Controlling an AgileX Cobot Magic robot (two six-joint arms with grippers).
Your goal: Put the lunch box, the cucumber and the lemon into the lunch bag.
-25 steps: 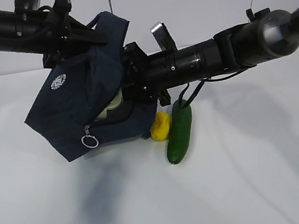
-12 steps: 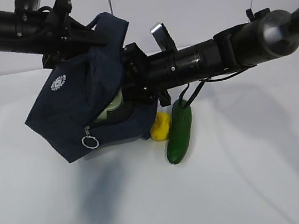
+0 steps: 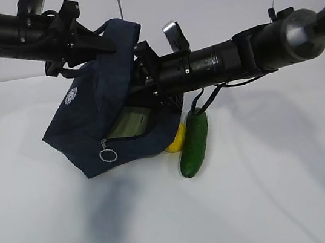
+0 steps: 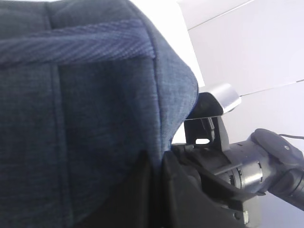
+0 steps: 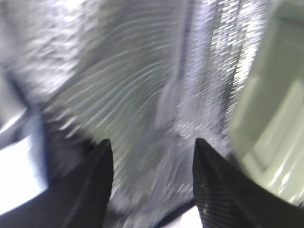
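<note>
White table [image 3: 271,191]: lunch bag [image 3: 97,116] held up by left hand [image 4: 156,166], clamped on fabric. Right hand [image 5: 149,156] inside, jaws apart, empty; lunch box [image 3: 129,124] inside. Lemon [image 3: 179,138], cucumber [image 3: 193,144] just right of bag. Next: withdraw, fetch lemon.

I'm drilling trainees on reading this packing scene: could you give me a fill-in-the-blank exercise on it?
1. The pale green lid of the lunch box shows through the opening of the ____.
2. The lemon lies on the table touching the ____.
3. The right tool has its fingers ____ inside the silvery lining.
4. A metal ____ hangs from the lunch bag's zipper.

Missing words: lunch bag; cucumber; apart; ring
</note>
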